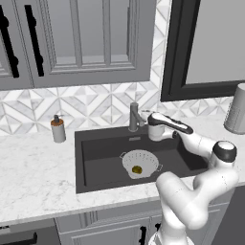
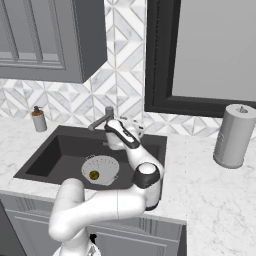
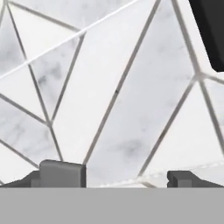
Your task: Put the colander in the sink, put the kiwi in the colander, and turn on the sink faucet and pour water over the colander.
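The white perforated colander [image 1: 130,159] [image 2: 104,164] stands upright in the dark grey sink [image 1: 95,153] [image 2: 52,155], right of its middle. In its bottom lies the small olive-brown kiwi [image 1: 137,169] [image 2: 93,175]. Behind the basin rises the dark grey faucet [image 1: 134,117] [image 2: 106,116], its spout angled over the basin. My gripper [image 1: 146,116] [image 2: 131,126] [image 3: 122,175] is at the back rim just right of the faucet, facing the tiled wall. It is open, and only wall tiles show between its fingertips [image 3: 61,173]. I cannot tell whether it touches the faucet.
A white soap bottle [image 1: 58,129] [image 2: 38,119] with a brown band stands on the counter left of the sink. A grey-white paper towel roll on a holder is on the right counter. A dark window frame [image 1: 172,52] [image 2: 155,55] and grey wall cabinets [image 1: 81,43] hang above.
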